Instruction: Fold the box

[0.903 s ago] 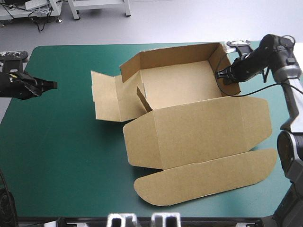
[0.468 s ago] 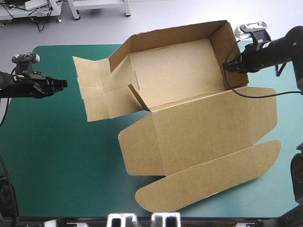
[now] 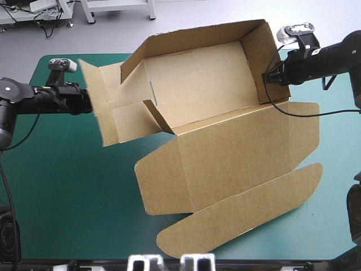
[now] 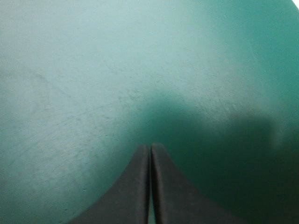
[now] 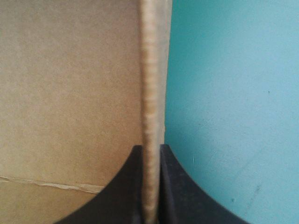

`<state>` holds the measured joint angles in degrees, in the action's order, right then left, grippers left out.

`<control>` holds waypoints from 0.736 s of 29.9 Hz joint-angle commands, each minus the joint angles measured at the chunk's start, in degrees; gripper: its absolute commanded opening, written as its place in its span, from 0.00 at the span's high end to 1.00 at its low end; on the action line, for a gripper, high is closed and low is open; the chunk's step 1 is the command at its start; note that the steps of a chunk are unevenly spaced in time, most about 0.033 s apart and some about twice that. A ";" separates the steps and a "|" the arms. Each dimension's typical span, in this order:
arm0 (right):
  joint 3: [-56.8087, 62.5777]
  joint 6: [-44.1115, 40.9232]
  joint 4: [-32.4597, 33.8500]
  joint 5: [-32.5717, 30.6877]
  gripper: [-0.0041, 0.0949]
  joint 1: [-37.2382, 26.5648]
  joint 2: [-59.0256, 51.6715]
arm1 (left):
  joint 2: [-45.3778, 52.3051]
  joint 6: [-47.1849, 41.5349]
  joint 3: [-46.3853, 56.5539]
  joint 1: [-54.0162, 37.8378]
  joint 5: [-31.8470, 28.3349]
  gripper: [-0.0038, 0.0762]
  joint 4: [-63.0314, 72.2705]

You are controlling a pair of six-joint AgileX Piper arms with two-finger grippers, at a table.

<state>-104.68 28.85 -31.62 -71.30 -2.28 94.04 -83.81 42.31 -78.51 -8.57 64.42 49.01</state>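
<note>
1. Gripping the box by its right side wall, the right gripper is pinching the board's edge between all-but-closed black fingers.
2. The box is held up off the teal-green cover at its right end, tray walls raised, its lid and tuck flap spreading flat on the box's near side.
3. The left gripper is hovering closed and empty just beside the box's loose left flaps; whether it is touching them I cannot tell.
4. I am judging the board light, stiff and ready to hinge at creases; holding wall edges near a crease is looking safest.
</note>
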 commanded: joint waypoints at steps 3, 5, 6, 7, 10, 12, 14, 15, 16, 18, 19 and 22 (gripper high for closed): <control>-1.70 0.15 -3.56 -0.29 0.98 -0.39 -2.90 | 1.56 2.34 -1.54 6.09 -0.99 0.96 5.31; -1.70 0.15 -2.00 -0.19 0.98 -0.39 -2.90 | 1.56 3.23 -1.54 7.21 -0.88 0.96 8.10; -1.70 0.02 -1.17 -0.19 0.98 -0.39 -2.90 | 1.56 3.80 -1.54 7.32 -0.58 0.96 10.50; -1.70 -0.21 -0.37 -0.19 0.98 -0.39 -2.90 | 1.56 3.91 -1.54 7.32 -0.33 0.96 12.29; -1.70 -1.97 2.61 -0.19 0.98 -0.39 -2.90 | 1.56 6.17 -1.77 7.32 1.19 0.96 18.08; -1.70 -2.45 3.85 0.15 0.98 -0.27 -2.79 | 1.56 8.18 -2.13 7.50 2.90 0.96 21.36; -1.70 -2.45 3.91 0.95 0.98 -0.27 -2.79 | 1.56 8.31 -2.23 7.61 3.59 0.96 23.62; -1.70 -2.69 3.91 1.36 0.98 -0.27 -2.79 | 1.56 8.31 -2.23 7.71 4.02 0.96 24.94; -1.70 -2.92 3.91 1.83 0.98 -0.27 -2.79 | 1.56 8.31 -2.23 7.71 4.49 0.96 26.32; -1.70 -2.92 3.67 2.40 0.98 -0.27 -2.79 | 1.56 8.81 -2.23 7.82 6.72 0.96 29.27; -1.70 -2.92 3.21 2.48 0.98 -0.27 -2.79 | 1.56 9.67 -2.23 7.82 8.01 0.96 30.61; -1.70 -3.03 2.70 2.48 0.98 -0.27 -2.79 | 1.56 10.33 -2.23 8.62 9.22 0.96 32.65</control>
<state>-104.68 26.45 -25.56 -71.19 -2.31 94.04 -84.26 51.70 -78.95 -0.99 69.41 74.34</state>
